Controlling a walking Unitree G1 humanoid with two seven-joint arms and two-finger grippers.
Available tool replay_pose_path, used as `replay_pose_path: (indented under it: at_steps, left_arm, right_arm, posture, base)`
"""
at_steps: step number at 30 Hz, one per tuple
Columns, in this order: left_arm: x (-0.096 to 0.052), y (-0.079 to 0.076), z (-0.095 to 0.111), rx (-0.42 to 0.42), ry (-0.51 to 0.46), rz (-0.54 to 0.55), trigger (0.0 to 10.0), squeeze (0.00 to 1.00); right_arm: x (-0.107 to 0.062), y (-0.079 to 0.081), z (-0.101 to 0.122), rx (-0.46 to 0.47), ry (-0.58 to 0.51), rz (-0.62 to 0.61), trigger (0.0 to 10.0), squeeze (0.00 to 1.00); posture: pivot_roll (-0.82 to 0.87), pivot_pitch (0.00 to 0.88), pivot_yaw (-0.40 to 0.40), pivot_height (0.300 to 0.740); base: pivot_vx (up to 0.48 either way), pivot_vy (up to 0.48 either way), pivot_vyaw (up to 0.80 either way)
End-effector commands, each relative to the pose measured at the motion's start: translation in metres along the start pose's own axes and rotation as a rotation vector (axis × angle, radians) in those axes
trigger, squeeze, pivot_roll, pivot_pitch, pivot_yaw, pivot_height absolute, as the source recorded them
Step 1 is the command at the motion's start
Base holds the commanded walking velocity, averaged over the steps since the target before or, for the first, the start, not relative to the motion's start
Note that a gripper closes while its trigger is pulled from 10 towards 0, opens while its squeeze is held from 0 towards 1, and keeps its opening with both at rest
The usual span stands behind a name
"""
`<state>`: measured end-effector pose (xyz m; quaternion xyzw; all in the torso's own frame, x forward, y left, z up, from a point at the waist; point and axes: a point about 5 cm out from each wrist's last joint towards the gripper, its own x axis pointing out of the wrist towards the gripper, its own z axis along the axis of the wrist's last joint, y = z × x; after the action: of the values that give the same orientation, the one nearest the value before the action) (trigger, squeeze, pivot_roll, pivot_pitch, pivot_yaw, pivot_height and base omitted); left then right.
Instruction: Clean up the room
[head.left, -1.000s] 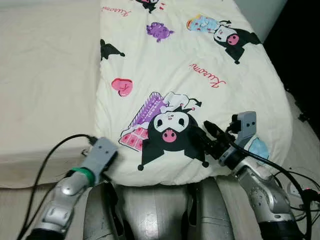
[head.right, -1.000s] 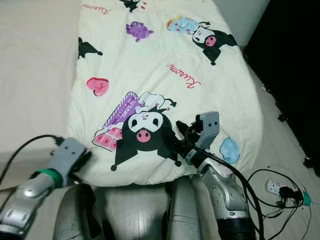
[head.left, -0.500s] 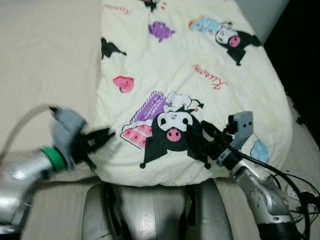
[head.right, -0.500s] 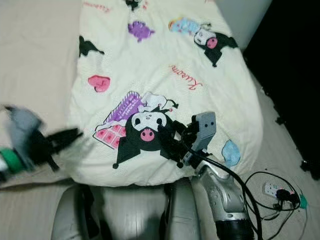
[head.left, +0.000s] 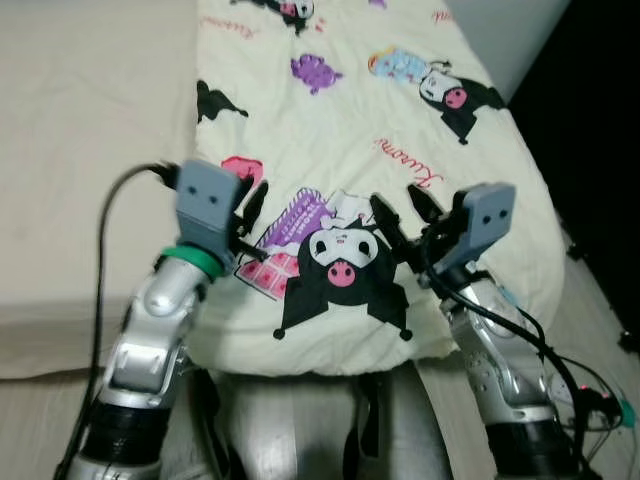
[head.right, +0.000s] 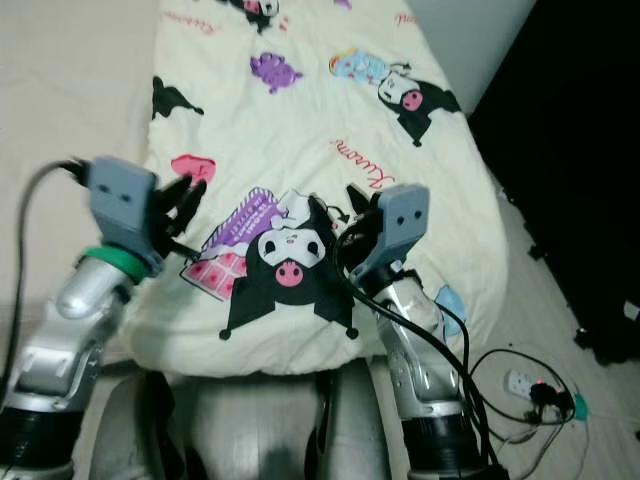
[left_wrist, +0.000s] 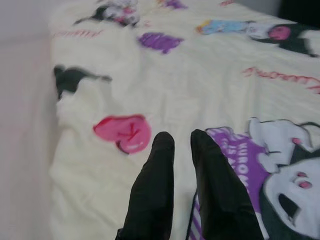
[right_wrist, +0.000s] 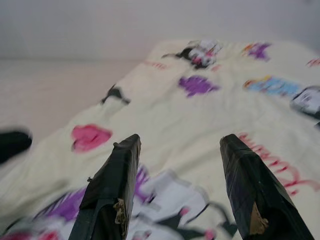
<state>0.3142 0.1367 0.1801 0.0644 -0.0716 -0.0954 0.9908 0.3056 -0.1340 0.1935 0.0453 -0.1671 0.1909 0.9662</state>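
Note:
A cream blanket (head.left: 340, 110) printed with black cartoon characters lies spread over the right part of a bed with a beige sheet (head.left: 90, 130). My left gripper (head.left: 252, 200) is raised over the blanket's near left part, beside a pink heart print (left_wrist: 124, 132). Its fingers (left_wrist: 160, 165) stand almost together with nothing between them. My right gripper (head.left: 397, 203) hovers open just above the large black character print (head.left: 340, 275) near the blanket's front edge. In the right wrist view the right gripper (right_wrist: 180, 139) has a wide gap and holds nothing.
The bed's front edge runs just before my legs (head.left: 300, 430). On the floor at the right lie a white power strip (head.right: 525, 383) and black cables. A dark area (head.right: 580, 150) lies to the right of the bed.
My left arm has swung up from just over the bed's edge to over the blanket's left side. The right gripper has risen almost straight up over the character print.

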Motion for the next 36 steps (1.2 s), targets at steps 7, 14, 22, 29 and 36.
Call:
replay_pose_path:
  at_steps: [7, 14, 22, 29, 36]
  left_arm:
    - [0.009, -0.008, 0.017, -0.123, -0.045, -0.001, 10.0, 0.00]
    - [0.017, -0.009, 0.030, -0.107, -0.115, 0.032, 10.0, 0.00]
    - [0.022, -0.017, 0.034, -0.098, -0.119, 0.025, 10.0, 0.00]
    - [0.024, -0.027, 0.037, -0.092, -0.131, -0.003, 10.0, 0.00]
    - [0.027, -0.035, 0.038, -0.094, -0.131, -0.029, 10.0, 0.00]
  right_arm:
    - [0.005, -0.016, 0.022, -0.052, -0.086, -0.055, 10.0, 0.00]
    - [0.008, -0.017, 0.017, -0.064, -0.088, -0.074, 10.0, 0.00]
    - [0.007, -0.017, 0.012, -0.061, -0.070, -0.079, 10.0, 0.00]
    - [0.007, -0.020, 0.009, -0.064, -0.063, -0.085, 10.0, 0.00]
    - [0.005, -0.021, 0.002, -0.058, -0.044, -0.094, 10.0, 0.00]
  posture:
    - [-0.09, 0.042, -0.043, 0.531]
    - [-0.08, 0.038, -0.038, 0.556]
    - [-0.08, 0.035, -0.038, 0.581]
    - [-0.08, 0.034, -0.033, 0.606]
    - [-0.08, 0.033, -0.028, 0.631]
  base:
    - [0.000, 0.000, 0.00]
    - [0.000, 0.000, 0.00]
    - [0.000, 0.000, 0.00]
    - [0.000, 0.000, 0.00]
    - [0.000, 0.000, 0.00]
